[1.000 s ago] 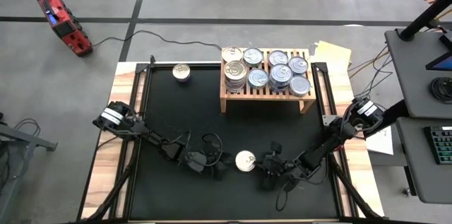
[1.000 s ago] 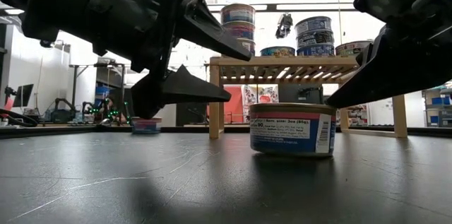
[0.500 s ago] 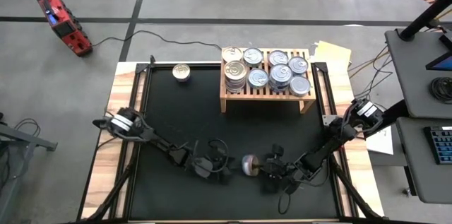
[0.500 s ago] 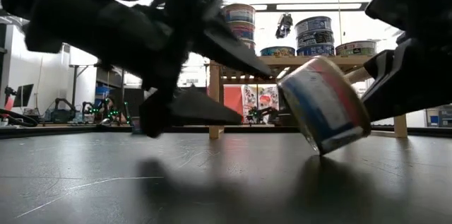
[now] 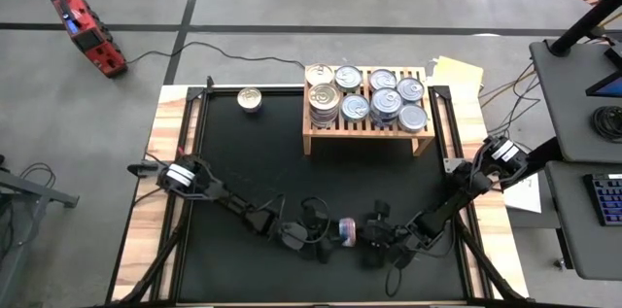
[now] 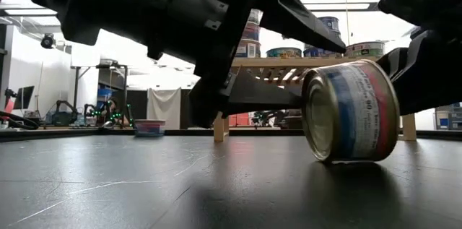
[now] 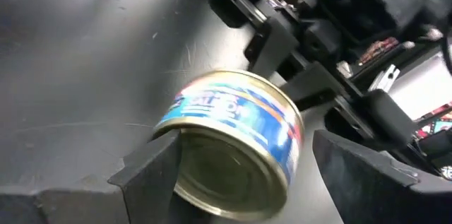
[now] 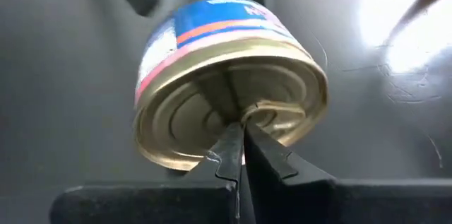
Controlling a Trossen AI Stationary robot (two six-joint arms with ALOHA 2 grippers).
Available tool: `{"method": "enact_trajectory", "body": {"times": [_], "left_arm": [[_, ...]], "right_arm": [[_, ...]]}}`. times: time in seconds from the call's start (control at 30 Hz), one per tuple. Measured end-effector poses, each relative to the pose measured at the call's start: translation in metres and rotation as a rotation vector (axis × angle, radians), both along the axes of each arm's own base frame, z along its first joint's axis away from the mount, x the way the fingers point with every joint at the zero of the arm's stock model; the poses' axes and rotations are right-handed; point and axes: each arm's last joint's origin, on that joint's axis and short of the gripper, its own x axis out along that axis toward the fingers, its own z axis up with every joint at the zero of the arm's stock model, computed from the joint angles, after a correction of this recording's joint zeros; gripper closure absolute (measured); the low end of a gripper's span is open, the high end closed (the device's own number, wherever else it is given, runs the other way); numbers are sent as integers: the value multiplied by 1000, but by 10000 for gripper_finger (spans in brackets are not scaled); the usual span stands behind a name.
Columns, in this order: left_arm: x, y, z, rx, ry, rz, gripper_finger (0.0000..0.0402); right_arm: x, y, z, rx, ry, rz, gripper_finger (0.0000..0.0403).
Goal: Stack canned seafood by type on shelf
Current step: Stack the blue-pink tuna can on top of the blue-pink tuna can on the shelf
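Blue-label can (image 6: pixel 351 111) lay tipped on its rim on black mat (image 5: pixel 253 162), btwn both arms, well apart from shelf (image 5: pixel 367 129). Left gripper (image 7: pixel 240 157) fingers apart around it; right gripper (image 8: pixel 240 155) closed, tips against lid. Prob rigid, smooth, rolls easily; grip across side wall.

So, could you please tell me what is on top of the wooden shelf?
The shelf holds silver-lidded cans, some stacked. How many lie under each top can is hidden from above.
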Motion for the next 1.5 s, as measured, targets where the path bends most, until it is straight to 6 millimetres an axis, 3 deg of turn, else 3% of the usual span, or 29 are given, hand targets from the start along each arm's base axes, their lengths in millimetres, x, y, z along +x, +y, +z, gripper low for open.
{"method": "enact_trajectory", "body": {"times": [0.57,1.03,1.23,1.5], "left_arm": [[1,6,-2,42,13,13,99],[2,5,-1,39,11,8,99],[9,-1,8,72,4,-131,99],[17,-5,13,112,117,-140,99]], "right_arm": [[0,1,3,-36,-51,-41,394],[-3,-2,21,-16,-79,-44,394],[-3,2,20,62,-46,13,394],[-3,6,19,73,-57,34,394]]}}
